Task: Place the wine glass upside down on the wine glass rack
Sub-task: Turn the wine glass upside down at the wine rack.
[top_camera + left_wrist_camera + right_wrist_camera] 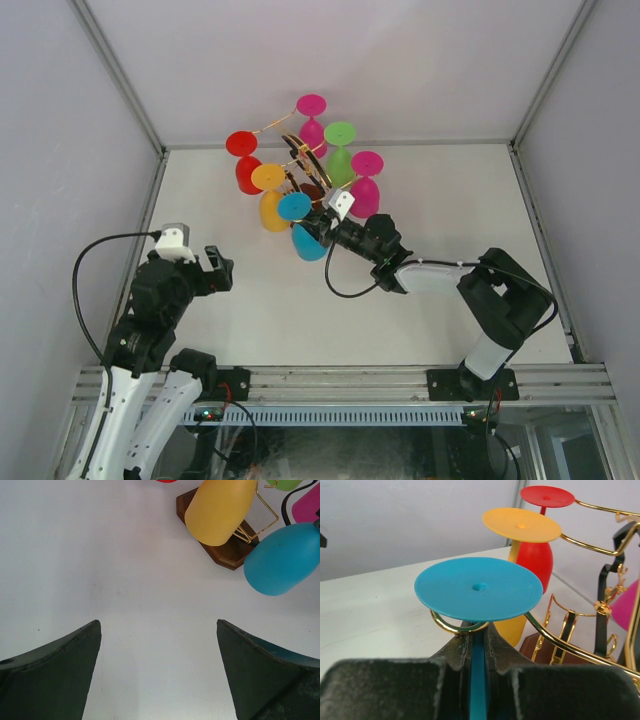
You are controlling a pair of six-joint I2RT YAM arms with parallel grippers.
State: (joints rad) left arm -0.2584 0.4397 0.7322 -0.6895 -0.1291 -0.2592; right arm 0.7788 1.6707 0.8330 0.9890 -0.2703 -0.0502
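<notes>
On the white table [125,580], the hanging looks nearly done, with only the release left.

At left, the black left gripper [220,268] hovers over the tabletop, fingers spread wide and empty. In the middle, the gold wire wine glass rack [226,556] on its dark wooden base carries a yellow plastic glass [217,512] and others, bowls down. The blue plastic wine glass [479,587] hangs inverted too, its round foot over a curled gold loop, stem through it. At right, the black right gripper [477,640] pinches that stem just below the foot. What remains, I judge: let go and back away without tugging it off.
</notes>
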